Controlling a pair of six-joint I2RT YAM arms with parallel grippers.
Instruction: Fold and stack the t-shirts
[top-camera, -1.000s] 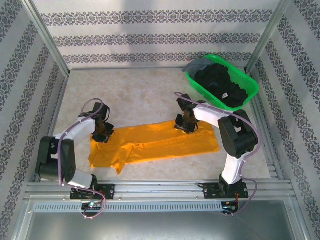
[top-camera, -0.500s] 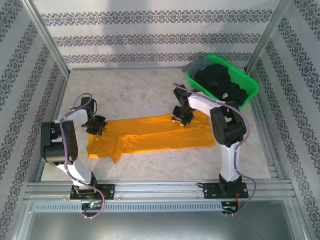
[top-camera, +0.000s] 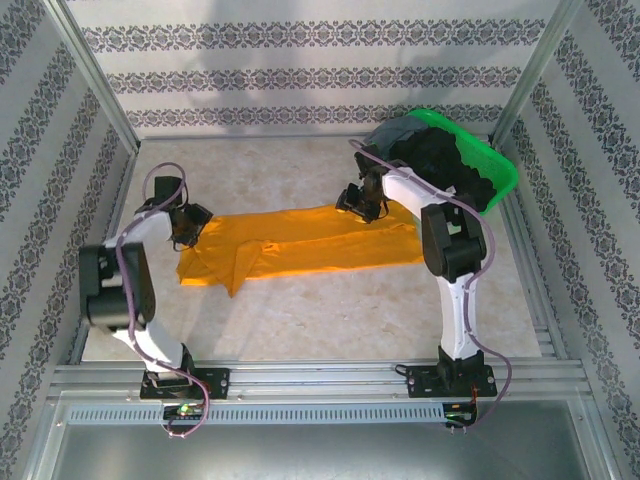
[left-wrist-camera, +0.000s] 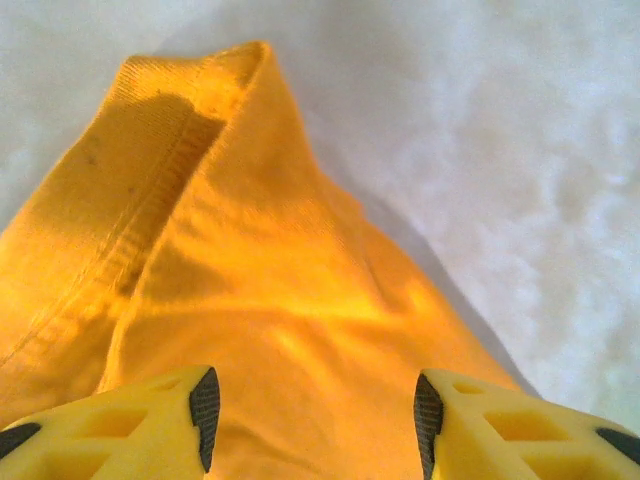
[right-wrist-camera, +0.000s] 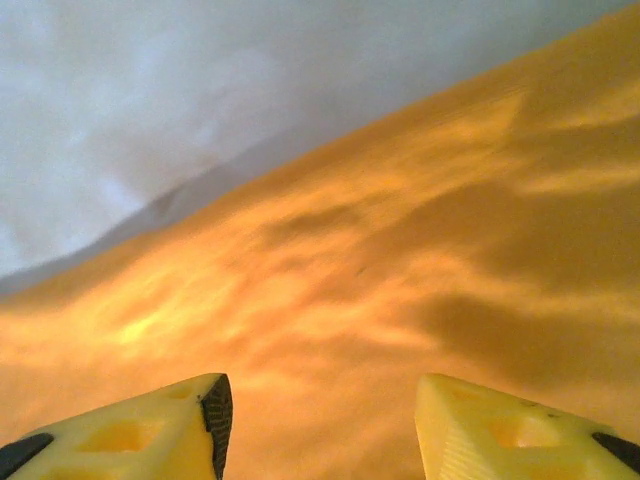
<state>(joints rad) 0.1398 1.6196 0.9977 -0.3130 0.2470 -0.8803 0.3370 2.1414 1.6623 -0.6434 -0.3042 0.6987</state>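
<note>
orange t-shirt (top-camera: 310, 245) on tabletop (top-camera: 300, 320), folded lengthwise into a strip; cross-fold pending. left end effector (left-wrist-camera: 312, 405), right end effector (right-wrist-camera: 320, 410) both wide, holding nothing. dark t-shirts (top-camera: 450, 160) unfolded in green basket (top-camera: 505, 178).

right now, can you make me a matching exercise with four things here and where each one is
Things:
1. orange-yellow t-shirt
2. dark t-shirts
3. green plastic basket
4. left gripper

Places:
A. at the far right corner of the table
B. over the left end of the orange-yellow cloth, jaws apart
C. heaped inside the basket
D. laid out long across the table between the two arms

Pairs: 1-D, 2-C, 3-A, 4-B
</note>
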